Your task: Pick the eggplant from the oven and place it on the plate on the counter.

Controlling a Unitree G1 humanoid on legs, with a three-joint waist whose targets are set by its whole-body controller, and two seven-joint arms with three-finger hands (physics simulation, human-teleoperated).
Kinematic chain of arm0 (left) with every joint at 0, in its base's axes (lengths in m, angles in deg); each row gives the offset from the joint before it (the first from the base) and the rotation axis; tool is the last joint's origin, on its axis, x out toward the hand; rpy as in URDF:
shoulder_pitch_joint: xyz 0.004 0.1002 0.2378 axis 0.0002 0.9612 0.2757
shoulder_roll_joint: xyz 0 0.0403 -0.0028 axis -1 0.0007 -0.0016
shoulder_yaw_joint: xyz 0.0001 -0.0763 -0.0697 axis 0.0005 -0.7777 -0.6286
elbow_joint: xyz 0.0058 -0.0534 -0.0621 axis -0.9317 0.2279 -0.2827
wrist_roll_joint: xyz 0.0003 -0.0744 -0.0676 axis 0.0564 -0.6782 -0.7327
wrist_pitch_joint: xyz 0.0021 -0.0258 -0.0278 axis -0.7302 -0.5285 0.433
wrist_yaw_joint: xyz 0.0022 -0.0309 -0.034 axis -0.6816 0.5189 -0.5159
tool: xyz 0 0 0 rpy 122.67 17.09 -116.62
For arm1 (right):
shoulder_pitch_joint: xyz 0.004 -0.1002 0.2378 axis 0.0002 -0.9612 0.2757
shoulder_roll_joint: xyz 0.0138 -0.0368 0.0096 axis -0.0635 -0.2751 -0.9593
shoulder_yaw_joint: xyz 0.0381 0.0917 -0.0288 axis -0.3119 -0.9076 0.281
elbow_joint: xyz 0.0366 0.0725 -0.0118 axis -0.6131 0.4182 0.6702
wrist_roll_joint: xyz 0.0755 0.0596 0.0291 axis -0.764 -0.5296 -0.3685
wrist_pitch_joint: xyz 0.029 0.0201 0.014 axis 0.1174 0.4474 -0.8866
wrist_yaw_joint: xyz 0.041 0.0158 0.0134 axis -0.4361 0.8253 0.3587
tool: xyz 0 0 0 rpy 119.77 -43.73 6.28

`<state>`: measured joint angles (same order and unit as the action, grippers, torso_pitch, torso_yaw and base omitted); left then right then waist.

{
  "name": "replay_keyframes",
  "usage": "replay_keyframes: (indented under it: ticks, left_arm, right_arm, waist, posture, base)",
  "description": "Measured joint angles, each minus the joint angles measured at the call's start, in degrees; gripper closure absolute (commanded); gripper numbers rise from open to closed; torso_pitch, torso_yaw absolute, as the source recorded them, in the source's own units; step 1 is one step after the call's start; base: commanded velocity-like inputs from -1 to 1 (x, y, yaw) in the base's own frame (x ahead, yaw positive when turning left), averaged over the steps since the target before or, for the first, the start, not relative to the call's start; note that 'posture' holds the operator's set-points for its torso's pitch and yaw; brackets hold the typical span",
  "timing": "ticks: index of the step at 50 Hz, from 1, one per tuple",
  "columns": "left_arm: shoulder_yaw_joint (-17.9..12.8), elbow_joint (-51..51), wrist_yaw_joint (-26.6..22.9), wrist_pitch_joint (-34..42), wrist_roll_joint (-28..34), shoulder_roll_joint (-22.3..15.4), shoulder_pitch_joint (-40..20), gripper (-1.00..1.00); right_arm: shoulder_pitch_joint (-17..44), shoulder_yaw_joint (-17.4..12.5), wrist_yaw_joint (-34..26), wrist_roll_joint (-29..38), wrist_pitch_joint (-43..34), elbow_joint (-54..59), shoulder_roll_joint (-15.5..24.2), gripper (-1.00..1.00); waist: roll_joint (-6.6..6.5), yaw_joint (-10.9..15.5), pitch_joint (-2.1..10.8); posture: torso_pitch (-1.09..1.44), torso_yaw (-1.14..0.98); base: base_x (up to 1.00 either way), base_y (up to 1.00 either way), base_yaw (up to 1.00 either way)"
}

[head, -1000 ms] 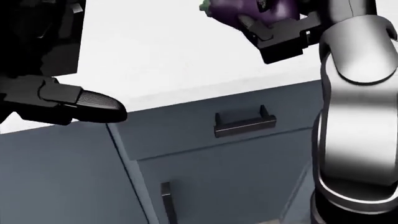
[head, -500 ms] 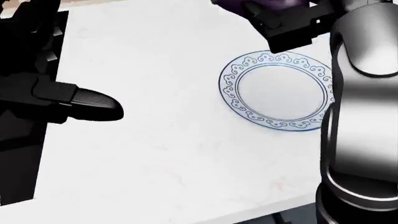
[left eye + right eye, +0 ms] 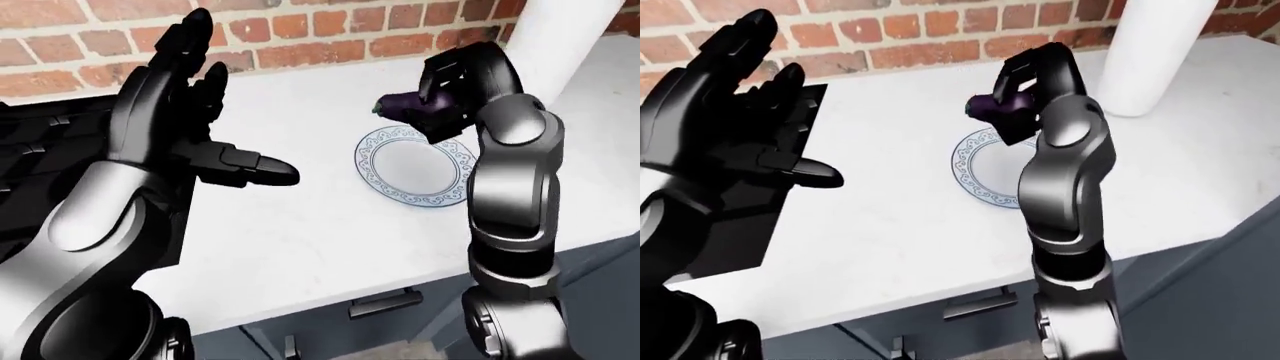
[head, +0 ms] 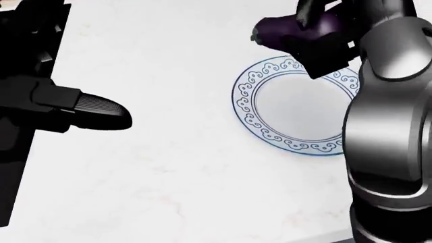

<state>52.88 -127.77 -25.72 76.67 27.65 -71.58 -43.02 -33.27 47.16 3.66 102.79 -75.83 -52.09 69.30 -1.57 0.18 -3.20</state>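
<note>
1 eggplant (image 4: 297, 28), clamped in the right robot hand (image 4: 317, 43), now hanging over the plate (image 4: 270, 132) at its 12 o'clock rim, not yet touching. Half a second ago sat further up, cut off by the head view's top edge; since then lowered toward the dish. Left robot hand (image 3: 190, 112) splayed open, empty, above the white tabletop (image 4: 168, 177) at 9 o'clock of the plate. Judged: carry nearly done, only lowering and letting go remaining.
</note>
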Motion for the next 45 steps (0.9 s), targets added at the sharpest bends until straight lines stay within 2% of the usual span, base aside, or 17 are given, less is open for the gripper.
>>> replay_keyframes:
  ticks: [5, 20, 26, 33, 35, 38, 45]
  left_arm:
    - [-0.1, 0.1, 0.5, -0.1, -0.7, -0.3, 0.3, -1.0]
    - [-0.8, 0.4, 2.1, -1.8, -3.1, -1.6, 1.4, -1.0]
    - [0.0, 0.7, 2.2, -2.5, -3.3, -1.7, 1.7, -1.0]
    - [-0.1, 0.9, 2.0, -3.2, -3.0, -1.4, 2.1, -1.0]
    - [-0.1, 0.9, 2.0, -3.2, -2.9, -1.4, 2.1, -1.0]
    - [-0.4, 0.5, 2.2, -2.8, -3.2, -1.4, 2.2, -1.0]
    - [0.0, 0.6, 2.8, -2.3, -3.7, -1.4, 1.7, -1.0]
  right_arm:
    - [-0.4, -3.2, -0.4, 3.5, 2.7, 3.8, 0.4, 0.96]
    - [-6.8, -5.4, -7.5, 5.5, 3.4, -7.5, 2.0, 0.98]
    - [-8.0, -4.6, -7.0, 5.5, 3.8, -8.5, 0.1, 0.97]
    - [-10.2, -4.6, -2.8, 2.6, 6.8, -3.8, -1.7, 0.95]
    - [-10.6, -4.7, -1.9, 2.0, 6.8, -3.4, -1.7, 0.91]
    - [-11.2, -4.6, -1.0, 1.3, 7.2, -3.6, -1.8, 0.65]
    - [-12.5, -4.1, -0.7, 0.3, 8.3, -4.5, -1.7, 0.45]
  waist:
    - [-0.51, 0.4, 0.01]
    - [-0.81, 0.1, 0.3]
    - [-0.89, -0.1, 0.48]
    - [-1.0, -0.1, 0.68]
    - [-1.12, -0.1, 0.63]
    - [-1.19, 0.0, 0.61]
    - [-0.83, 0.1, 0.63]
  posture:
    - [0.0, 0.0]
    - [0.0, 0.0]
    - [0.0, 0.0]
    - [0.0, 0.0]
    - [0.0, 0.0]
    - [0.0, 0.0]
    - [0.0, 0.0]
  base:
    - [0.0, 0.0, 0.0]
    - [0.0, 0.0, 0.0]
    - [0.0, 0.0, 0.0]
    - [0.0, 0.0, 0.0]
    - [0.0, 0.0, 0.0]
    - [0.0, 0.0, 0.0]
    - [0.0, 0.0, 0.0]
